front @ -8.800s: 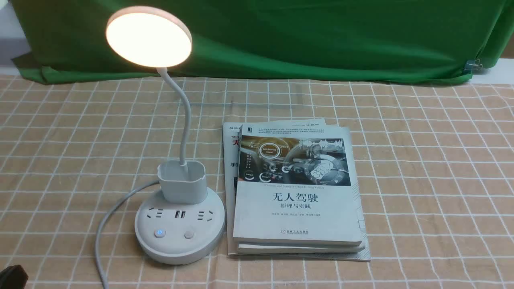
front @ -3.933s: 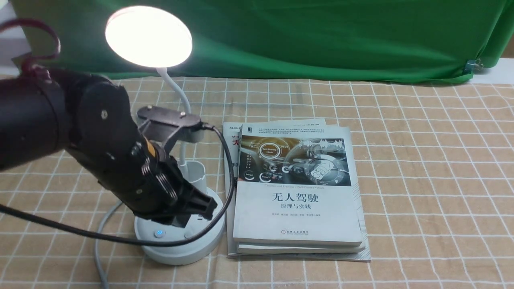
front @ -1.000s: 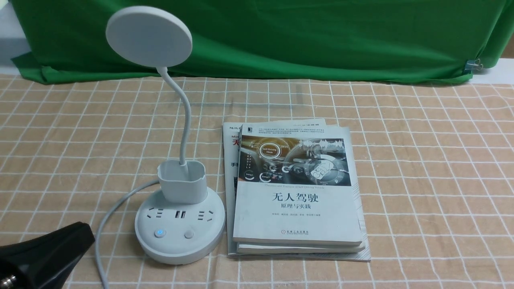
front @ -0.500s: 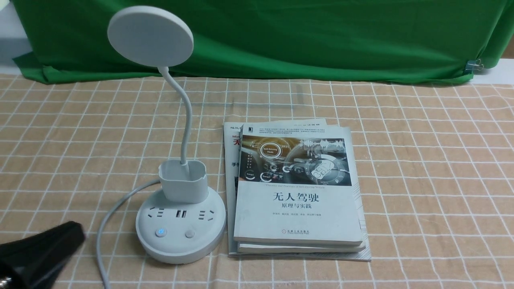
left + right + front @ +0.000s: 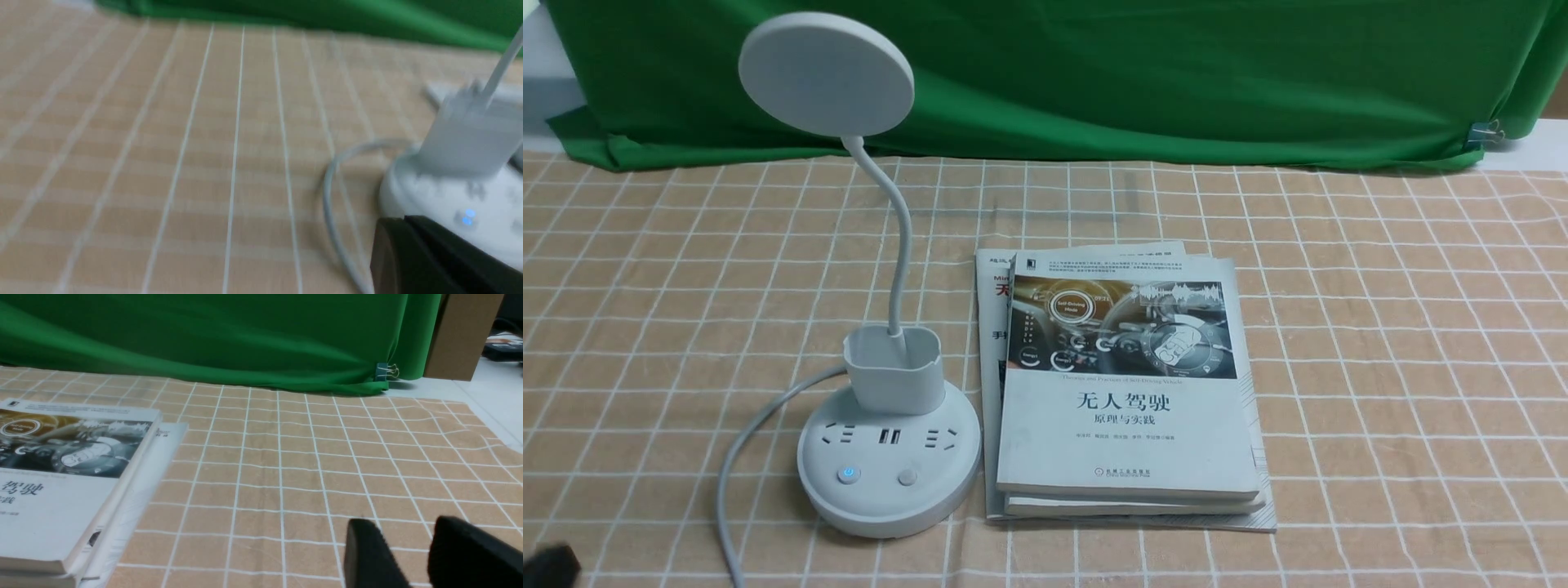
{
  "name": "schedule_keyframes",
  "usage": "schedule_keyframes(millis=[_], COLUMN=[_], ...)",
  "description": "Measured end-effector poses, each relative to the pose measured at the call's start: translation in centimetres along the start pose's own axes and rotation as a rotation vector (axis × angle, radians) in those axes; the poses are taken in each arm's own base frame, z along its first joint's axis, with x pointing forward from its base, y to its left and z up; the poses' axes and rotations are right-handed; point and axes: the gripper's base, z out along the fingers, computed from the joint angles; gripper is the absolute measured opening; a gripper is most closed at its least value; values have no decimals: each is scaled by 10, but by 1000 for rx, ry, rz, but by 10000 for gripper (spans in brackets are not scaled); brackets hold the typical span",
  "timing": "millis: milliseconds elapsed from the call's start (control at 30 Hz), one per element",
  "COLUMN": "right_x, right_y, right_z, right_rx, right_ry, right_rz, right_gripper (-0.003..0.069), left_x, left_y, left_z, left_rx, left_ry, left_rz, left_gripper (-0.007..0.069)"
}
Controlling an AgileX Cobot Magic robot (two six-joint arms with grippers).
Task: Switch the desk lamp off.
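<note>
The white desk lamp (image 5: 888, 482) stands at the left of the checked cloth, its round disc head (image 5: 825, 73) dark and unlit. On the base, the left button (image 5: 848, 474) glows blue beside a plain button (image 5: 907, 477). Only a black tip of my left gripper (image 5: 547, 565) shows at the bottom left corner, well clear of the lamp. In the blurred left wrist view the left gripper (image 5: 404, 220) has its fingers pressed together, shut and empty, with the lamp base (image 5: 449, 192) just beyond. My right gripper (image 5: 404, 526) hangs open over bare cloth, empty.
A stack of books (image 5: 1127, 392) lies right beside the lamp base. The lamp's grey cord (image 5: 737, 457) loops off the base toward the front edge. A green cloth (image 5: 1135, 73) hangs along the back, with a clip (image 5: 1486, 131) at its right end.
The lamp head, lit earlier while my left gripper sat on the base, is now dark. My left arm has drawn back to the bottom left corner over the last second.
</note>
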Motion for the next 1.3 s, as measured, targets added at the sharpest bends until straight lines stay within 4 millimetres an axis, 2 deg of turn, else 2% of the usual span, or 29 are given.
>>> schedule_keyframes(millis=[300,1300], right_x=[0,0], right_y=[0,0], right_z=[0,0], right_rx=[0,0], right_ry=[0,0], right_rz=[0,0], right_gripper=[242,242], left_x=[0,0], left_y=[0,0], left_z=[1,1], left_rx=[-1,-1], left_ry=[-18,-26], left_rz=[-54,-53], left_gripper=[-3,-3])
